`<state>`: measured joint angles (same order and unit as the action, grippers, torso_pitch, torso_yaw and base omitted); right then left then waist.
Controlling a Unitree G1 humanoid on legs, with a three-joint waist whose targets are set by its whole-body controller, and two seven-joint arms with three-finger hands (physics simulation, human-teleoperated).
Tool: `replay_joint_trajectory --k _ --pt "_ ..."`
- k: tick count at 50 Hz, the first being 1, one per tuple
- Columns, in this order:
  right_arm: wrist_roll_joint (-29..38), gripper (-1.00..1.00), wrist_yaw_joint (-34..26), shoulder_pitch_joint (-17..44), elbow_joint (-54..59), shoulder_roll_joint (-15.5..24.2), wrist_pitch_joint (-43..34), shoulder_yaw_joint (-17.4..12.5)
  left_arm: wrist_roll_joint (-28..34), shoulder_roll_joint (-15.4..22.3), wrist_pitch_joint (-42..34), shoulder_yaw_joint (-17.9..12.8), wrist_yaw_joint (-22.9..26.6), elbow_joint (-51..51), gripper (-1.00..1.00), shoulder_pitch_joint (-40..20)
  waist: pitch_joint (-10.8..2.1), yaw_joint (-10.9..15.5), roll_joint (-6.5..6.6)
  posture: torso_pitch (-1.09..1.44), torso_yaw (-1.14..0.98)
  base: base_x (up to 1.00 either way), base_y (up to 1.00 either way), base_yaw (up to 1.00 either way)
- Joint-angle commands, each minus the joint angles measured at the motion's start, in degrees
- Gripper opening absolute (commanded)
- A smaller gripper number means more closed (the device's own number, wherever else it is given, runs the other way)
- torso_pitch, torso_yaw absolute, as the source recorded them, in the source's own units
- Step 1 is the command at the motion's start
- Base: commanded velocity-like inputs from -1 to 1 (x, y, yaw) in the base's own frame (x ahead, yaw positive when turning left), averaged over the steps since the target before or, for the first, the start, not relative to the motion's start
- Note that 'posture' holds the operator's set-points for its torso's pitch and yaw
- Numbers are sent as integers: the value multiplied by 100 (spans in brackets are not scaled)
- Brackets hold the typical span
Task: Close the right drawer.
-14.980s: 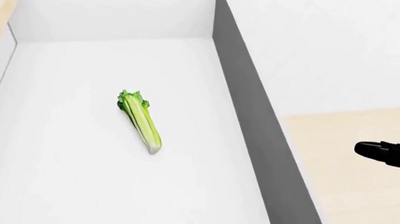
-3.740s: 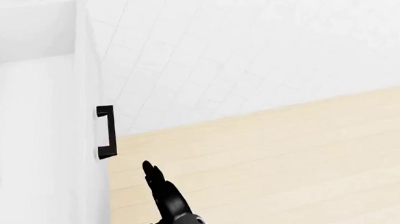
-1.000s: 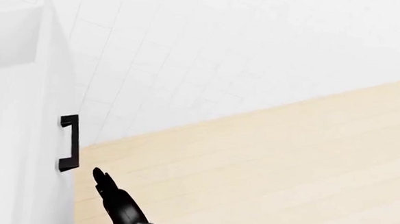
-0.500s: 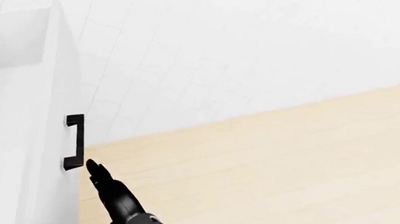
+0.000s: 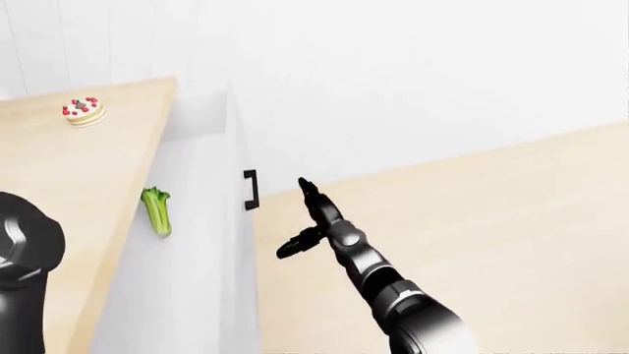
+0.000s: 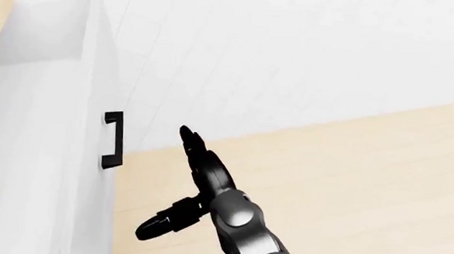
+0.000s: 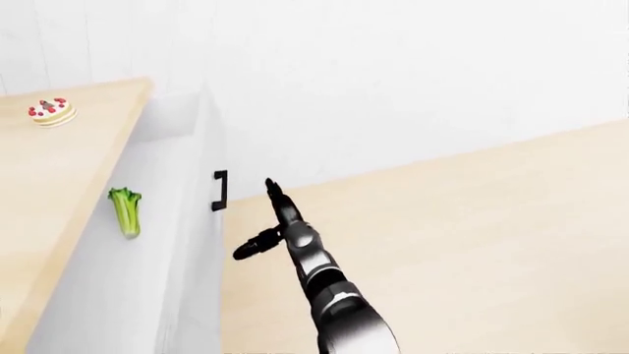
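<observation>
white drawer point(image 5: 186, 295) is standing open, running down the left part of both eye views beside the pale wood counter point(image 5: 88, 169). its white face is showing edge-on, and a black handle point(image 5: 251, 189) is sticking out from that face toward the right of the view. inside the drawer a green celery stalk point(image 5: 156, 212) is lying on the white bottom, close to the counter-side wall and well apart from the handle side.

on the counter, near the top left of the left-eye view, a small cake point(image 5: 82, 110) with red berries on top is sitting, well away from the drawer's face.

the right hand point(image 5: 307, 214) is reaching up from the bottom of the views on a black and grey arm. its fingers are close together and are gripping nothing: two are pointing up toward the top of the view, and the thumb point(image 6: 164, 219) is jutting out to the left toward the drawer face. the upper fingertip point(image 6: 186, 132) is sitting just to the right of the handle, near it but apart, with a strip of white wall showing between them.

the left hand point(image 5: 24, 247) is showing only as a dark rounded shape at the left edge of the left-eye view, over the counter; whether its fingers are spread or closed i cannot tell.

light wood floor point(image 5: 492, 243) is filling the right half of the views, below a white wall.
</observation>
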<state>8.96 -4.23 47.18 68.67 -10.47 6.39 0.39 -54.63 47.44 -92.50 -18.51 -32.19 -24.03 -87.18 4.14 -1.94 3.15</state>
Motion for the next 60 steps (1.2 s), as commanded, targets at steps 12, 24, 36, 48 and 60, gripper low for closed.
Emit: replay_joint_trajectory --k 12,24,36,48,60 --pt "-460 100 -56 180 -872 1019 -248 -286 -4 -305 0 -31 -232 -142 100 67 -176 59 -52 0 0 0 0 0" --pt "-921 100 -190 -495 -2678 2047 -1072 -649 397 -1145 52 178 -277 -376 100 320 -209 127 -195 0 0 0 0 0" --pt "-1350 100 -230 -892 -4286 2611 -2157 -1017 1526 -2498 643 900 32 -224 100 669 -257 157 -355 0 0 0 0 0" --pt "-1505 100 -208 -1003 -4849 2906 -2591 -1192 3035 -3900 1675 1707 711 224 100 1445 -310 202 -466 0 0 0 0 0" --pt "-1646 100 -241 -994 -5341 3211 -3018 -1409 4263 -4999 2430 2097 1292 725 100 1969 -298 240 -576 0 0 0 0 0"
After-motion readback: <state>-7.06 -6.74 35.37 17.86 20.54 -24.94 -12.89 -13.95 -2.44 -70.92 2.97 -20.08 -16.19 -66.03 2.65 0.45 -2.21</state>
